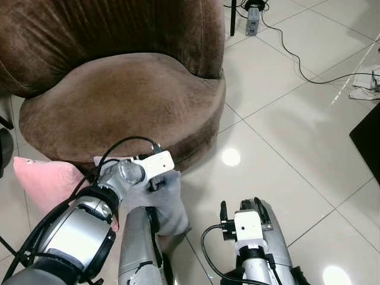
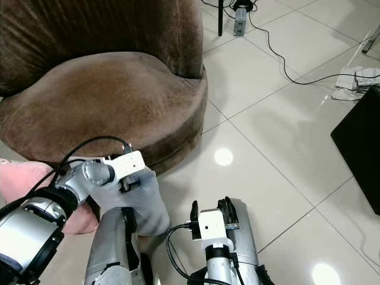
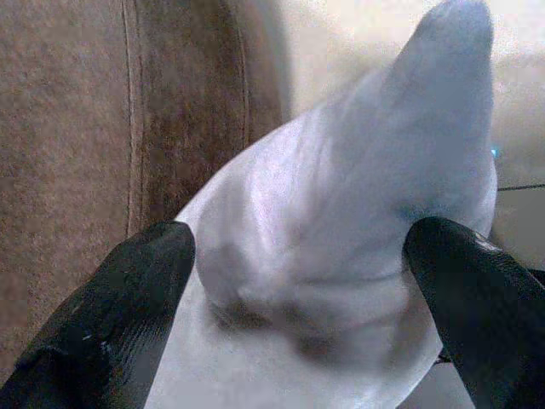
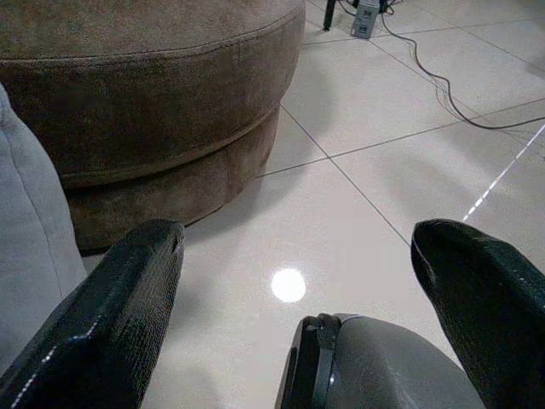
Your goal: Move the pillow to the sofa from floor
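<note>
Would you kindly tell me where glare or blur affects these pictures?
Left eye view: lamp glare spots on the glossy floor, otherwise sharp. Left wrist view: the grey pillow between the open left hand's fingers is soft and out of focus. Right wrist view: one glare spot, fingers slightly blurred.

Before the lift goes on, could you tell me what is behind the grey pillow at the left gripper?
Behind the grey pillow, between the open left gripper fingers, stands the brown sofa base. A pink pillow lies alongside. The floor under them is bare tile.

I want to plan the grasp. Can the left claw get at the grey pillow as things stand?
Probably yes. The left claw is open right at the grey pillow, one finger on each side, nothing between. The sofa stands just behind.
</note>
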`<state>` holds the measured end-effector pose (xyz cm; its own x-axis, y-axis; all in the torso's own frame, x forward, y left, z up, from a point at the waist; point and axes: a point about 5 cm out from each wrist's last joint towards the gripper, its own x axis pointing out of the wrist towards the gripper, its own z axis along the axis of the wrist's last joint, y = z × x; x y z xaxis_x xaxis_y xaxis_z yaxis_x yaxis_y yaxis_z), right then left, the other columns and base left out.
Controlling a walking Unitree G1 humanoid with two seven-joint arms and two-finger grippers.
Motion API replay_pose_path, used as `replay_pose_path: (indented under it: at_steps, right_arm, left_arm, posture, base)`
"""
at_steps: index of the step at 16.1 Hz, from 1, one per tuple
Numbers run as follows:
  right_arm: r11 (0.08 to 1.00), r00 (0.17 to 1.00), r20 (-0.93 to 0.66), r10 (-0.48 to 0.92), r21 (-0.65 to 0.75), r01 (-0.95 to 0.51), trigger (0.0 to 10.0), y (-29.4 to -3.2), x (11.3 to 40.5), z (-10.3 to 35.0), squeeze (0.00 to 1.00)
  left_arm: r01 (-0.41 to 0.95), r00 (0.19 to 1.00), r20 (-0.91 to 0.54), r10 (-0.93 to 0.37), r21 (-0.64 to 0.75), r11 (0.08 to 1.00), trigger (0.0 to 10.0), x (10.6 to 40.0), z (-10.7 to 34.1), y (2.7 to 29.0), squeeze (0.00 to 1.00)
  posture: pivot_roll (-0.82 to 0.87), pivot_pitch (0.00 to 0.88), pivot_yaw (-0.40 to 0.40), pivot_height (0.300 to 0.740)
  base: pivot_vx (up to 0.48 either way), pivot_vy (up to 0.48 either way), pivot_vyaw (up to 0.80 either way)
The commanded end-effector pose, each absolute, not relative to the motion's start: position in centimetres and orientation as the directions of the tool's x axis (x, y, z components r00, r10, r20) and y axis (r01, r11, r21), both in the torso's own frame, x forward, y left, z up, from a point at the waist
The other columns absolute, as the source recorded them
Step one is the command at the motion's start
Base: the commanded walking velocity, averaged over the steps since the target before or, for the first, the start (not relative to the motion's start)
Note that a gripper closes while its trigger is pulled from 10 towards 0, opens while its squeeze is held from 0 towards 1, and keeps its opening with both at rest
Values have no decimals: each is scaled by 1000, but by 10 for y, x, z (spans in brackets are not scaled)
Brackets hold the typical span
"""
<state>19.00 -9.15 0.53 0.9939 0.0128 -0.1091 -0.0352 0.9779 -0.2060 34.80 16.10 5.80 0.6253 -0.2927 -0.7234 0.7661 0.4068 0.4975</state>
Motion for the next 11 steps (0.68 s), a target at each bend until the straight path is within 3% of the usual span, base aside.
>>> replay_pose_path:
  at_steps: [1,11]
  right_arm:
    - [986,991,-130,22,-162,-44,10000,-77,185,5,0]
    - [984,992,-126,28,-170,-49,10000,-79,190,5,0]
  left_arm:
    - [768,611,-748,-259,481,423,10000,340,46,167,0]
    - [698,698,-679,-230,573,429,10000,340,43,157,0]
  posture:
    - [-27,200,112,515]
    - [-43,184,108,515]
  base:
    - [0,0,0]
    - [0,0,0]
